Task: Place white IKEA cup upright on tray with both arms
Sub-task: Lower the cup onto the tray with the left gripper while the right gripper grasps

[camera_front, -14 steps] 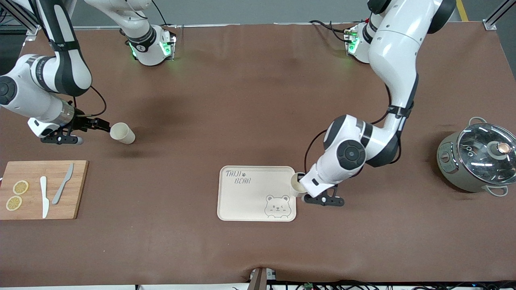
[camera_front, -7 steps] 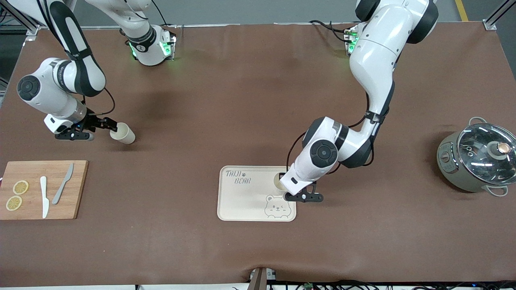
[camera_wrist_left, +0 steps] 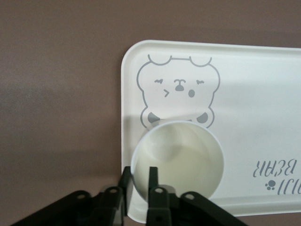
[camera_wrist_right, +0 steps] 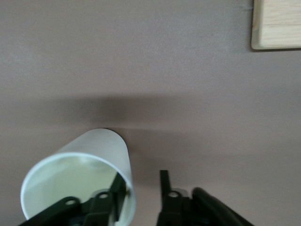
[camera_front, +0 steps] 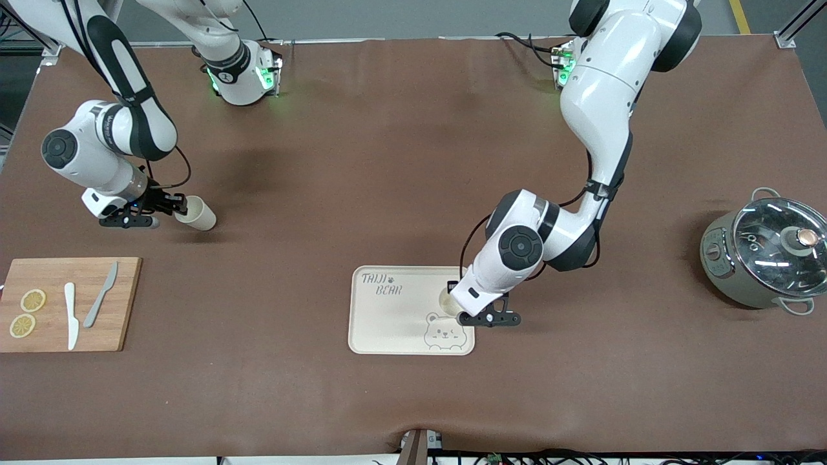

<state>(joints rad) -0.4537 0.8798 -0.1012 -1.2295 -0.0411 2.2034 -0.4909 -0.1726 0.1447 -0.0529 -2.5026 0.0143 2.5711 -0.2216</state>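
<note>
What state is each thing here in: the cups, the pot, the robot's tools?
First cup: upright on the tray.
Second cup: upright on the table.
Left tool: open, astride the first cup's rim.
Right tool: open, astride the second cup's rim.
Pot: glass lid on.

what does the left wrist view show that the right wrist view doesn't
Only the left wrist view: the tray with its bear drawing, an upright cup on it, the left gripper straddling its rim. Only the right wrist view: an upright cup on the table, the right gripper at its rim, a cutting board corner. Both: the brown table cover.
</note>
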